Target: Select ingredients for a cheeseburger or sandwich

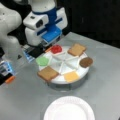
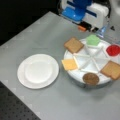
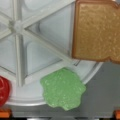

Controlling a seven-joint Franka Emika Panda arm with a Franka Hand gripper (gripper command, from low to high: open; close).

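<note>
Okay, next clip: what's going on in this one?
A robot arm hangs over the edge of a round divided tray of toy food, and its gripper holds nothing. The tray carries two bread slices, a green lettuce piece, a red tomato, a yellow cheese square and a brown patty. The wrist view looks straight down on the lettuce. The white plate beside the tray is bare, so no sandwich has been started.

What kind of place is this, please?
Probably a robot lab, not a kitchen: a grey metal table, a divided tray of toy food pieces, an empty white plate, and a robot arm's hand above.
</note>
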